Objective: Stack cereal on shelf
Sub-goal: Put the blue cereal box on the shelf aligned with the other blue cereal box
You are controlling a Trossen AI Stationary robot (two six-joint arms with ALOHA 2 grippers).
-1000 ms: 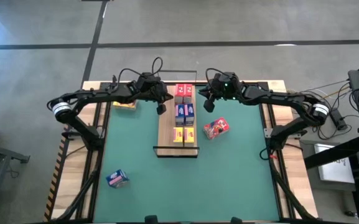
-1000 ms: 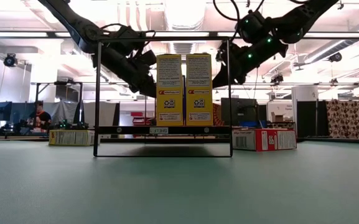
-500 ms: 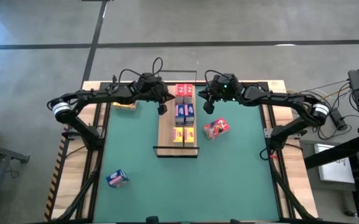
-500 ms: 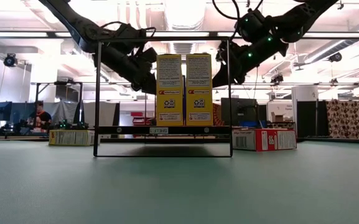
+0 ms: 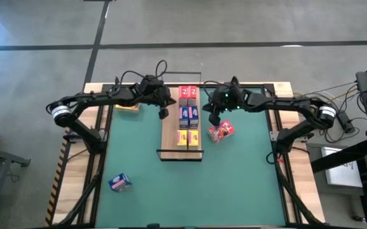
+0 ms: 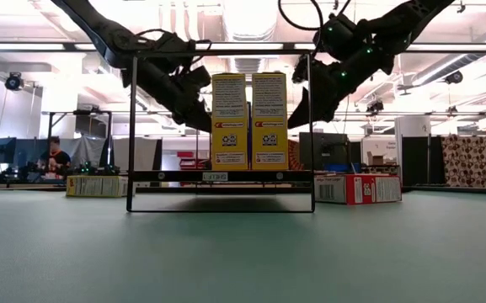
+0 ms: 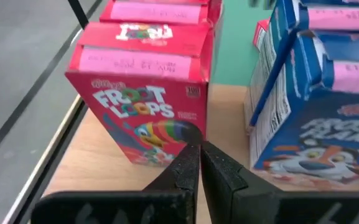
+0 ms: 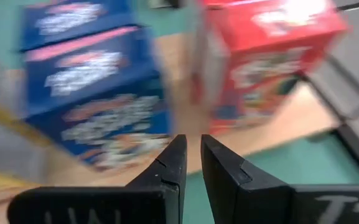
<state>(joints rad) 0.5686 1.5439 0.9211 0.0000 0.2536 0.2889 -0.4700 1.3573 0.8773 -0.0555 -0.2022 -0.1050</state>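
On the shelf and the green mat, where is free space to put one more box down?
The shelf's right half is filled with standing boxes; its left half is bare along its whole length. The green mat is open between the blue box and the lying red box. Both grippers crowd the far end.

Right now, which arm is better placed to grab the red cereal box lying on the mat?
The right. Its gripper hangs close beside the red box on the mat; the left gripper is across the shelf.
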